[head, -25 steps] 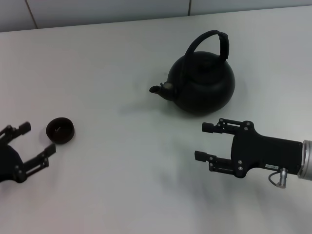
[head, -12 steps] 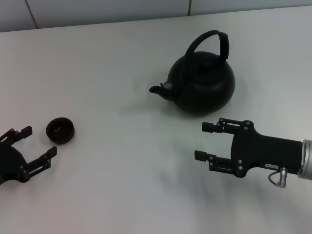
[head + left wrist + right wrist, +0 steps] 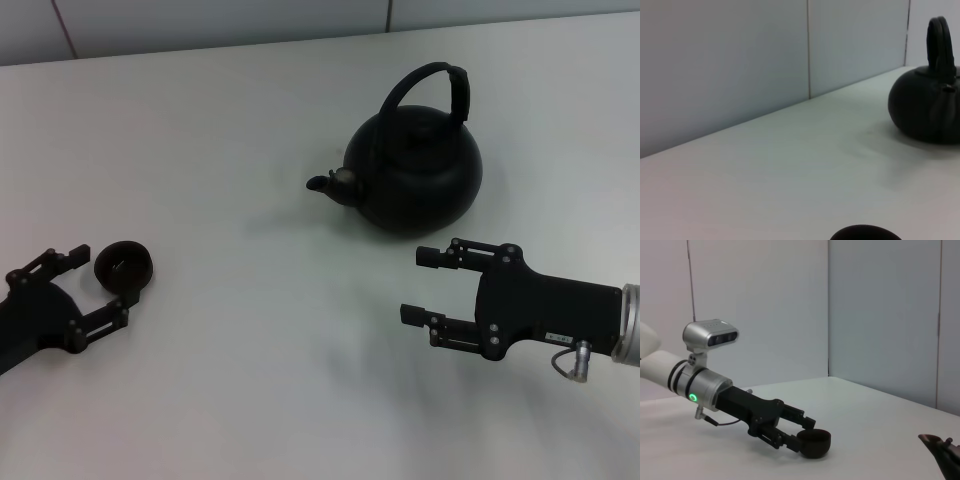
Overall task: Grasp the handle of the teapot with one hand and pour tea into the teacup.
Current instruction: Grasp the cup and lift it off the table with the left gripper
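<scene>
Teapot (image 3: 415,180) stands just beyond the part-open right tool (image 3: 427,287); raise it squarely to the handle (image 3: 437,85). Left tool (image 3: 98,283), open wide, brackets the teacup (image 3: 124,267) on the worktop (image 3: 250,340).

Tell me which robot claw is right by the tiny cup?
The left gripper: its open fingers sit either side of the teacup. The right gripper, part open, waits near the teapot, far from the cup.
</scene>
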